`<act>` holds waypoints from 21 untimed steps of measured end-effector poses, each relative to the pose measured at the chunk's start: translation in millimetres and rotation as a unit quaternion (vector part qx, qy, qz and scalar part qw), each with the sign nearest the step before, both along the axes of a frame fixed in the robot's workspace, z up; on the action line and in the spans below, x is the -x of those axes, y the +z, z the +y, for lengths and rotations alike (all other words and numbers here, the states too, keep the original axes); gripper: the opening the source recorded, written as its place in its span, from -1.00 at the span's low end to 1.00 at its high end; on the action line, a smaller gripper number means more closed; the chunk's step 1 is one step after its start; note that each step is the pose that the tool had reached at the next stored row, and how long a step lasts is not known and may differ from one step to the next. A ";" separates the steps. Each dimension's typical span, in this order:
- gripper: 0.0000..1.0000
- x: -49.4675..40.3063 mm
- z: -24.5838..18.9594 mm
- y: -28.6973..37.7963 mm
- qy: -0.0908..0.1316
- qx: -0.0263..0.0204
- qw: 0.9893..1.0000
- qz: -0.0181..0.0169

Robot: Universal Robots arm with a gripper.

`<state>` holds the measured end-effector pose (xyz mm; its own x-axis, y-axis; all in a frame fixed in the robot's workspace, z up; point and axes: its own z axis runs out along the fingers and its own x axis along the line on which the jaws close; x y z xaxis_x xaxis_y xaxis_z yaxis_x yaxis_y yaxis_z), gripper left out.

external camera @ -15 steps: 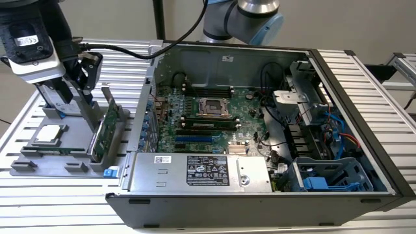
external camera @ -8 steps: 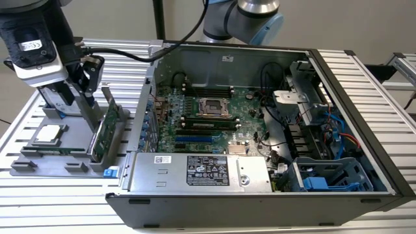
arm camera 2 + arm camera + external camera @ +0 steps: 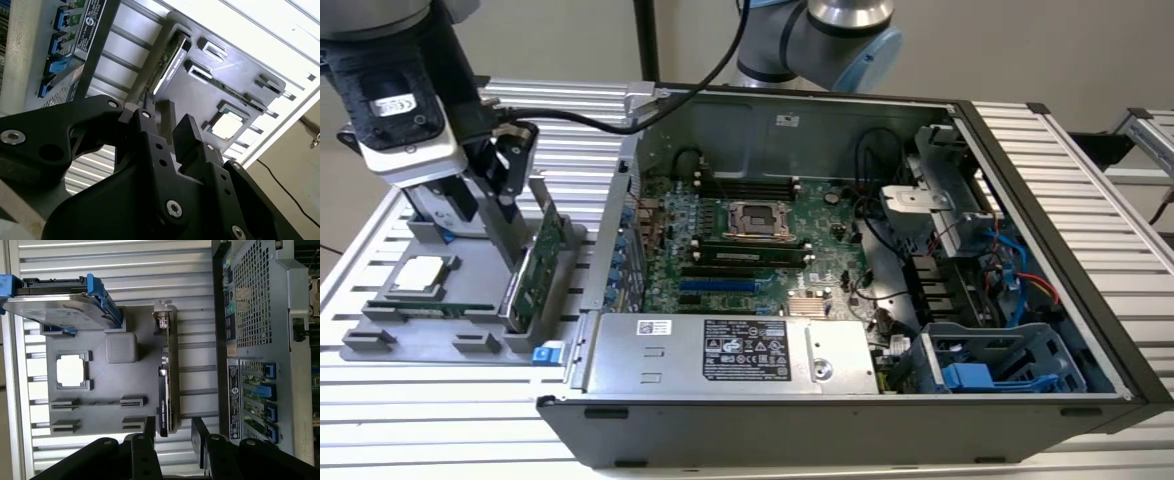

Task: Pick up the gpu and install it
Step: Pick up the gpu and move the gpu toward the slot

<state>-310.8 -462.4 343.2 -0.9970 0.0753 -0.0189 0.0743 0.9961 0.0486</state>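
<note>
The gpu (image 3: 534, 262) stands on its long edge in a slot of the grey holder tray (image 3: 454, 300), at the exterior view's left beside the open computer case (image 3: 854, 250). It is a thin green card with a black cooler and a silver bracket at one end (image 3: 162, 320). My gripper (image 3: 491, 195) hangs just above it, open. In the first wrist view the two black fingers (image 3: 150, 429) straddle the card's top edge (image 3: 167, 390), (image 3: 167, 60), with gaps on either side. My gripper (image 3: 175, 434), (image 3: 170, 134) holds nothing.
The tray also carries a silver hard drive with blue rails (image 3: 60, 305), a processor chip (image 3: 70, 371) and a narrow memory stick (image 3: 434, 308). Inside the case lie the motherboard (image 3: 734, 240), a power supply (image 3: 734, 355) and cables. The case's rear wall (image 3: 255, 340) stands close to the gpu.
</note>
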 end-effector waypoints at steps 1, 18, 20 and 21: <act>1.00 0.0 0.3 -0.8 0.000 0.000 1.000 0.000; 1.00 0.1 6.7 -11.3 0.000 0.000 1.000 -0.001; 1.00 0.1 6.9 -11.6 0.000 0.000 1.000 -0.001; 1.00 0.0 6.9 -11.9 0.000 0.000 1.000 -0.001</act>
